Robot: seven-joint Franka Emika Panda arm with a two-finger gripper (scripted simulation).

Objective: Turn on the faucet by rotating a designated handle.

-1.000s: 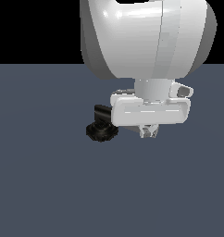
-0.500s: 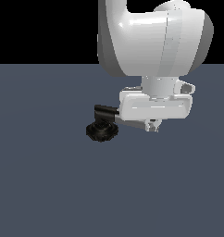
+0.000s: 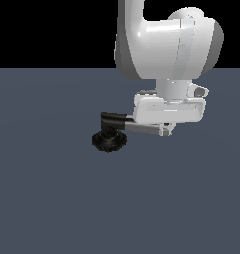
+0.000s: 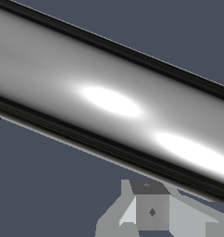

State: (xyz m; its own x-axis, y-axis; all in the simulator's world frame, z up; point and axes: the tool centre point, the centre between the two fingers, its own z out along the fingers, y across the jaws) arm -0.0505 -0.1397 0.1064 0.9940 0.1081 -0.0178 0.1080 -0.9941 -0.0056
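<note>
A white robot gripper [image 3: 165, 130] sits over the shiny silver cylindrical handle [image 3: 142, 128]. Black ribbed faucet base [image 3: 109, 140] rests on the grey bench [image 3: 52, 198]. Whether the jaws grip cannot be told

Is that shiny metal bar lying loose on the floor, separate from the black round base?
No. In the exterior view the bar joins a black elbow that stands on the round base, so it sits raised above the floor.

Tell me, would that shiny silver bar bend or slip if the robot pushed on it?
The handle looks like a rigid metal cylinder, so it probably would not bend. Its glossy, smooth surface suggests it could slip. Joined to the black round base, it likely swings rather than rolls.
</note>
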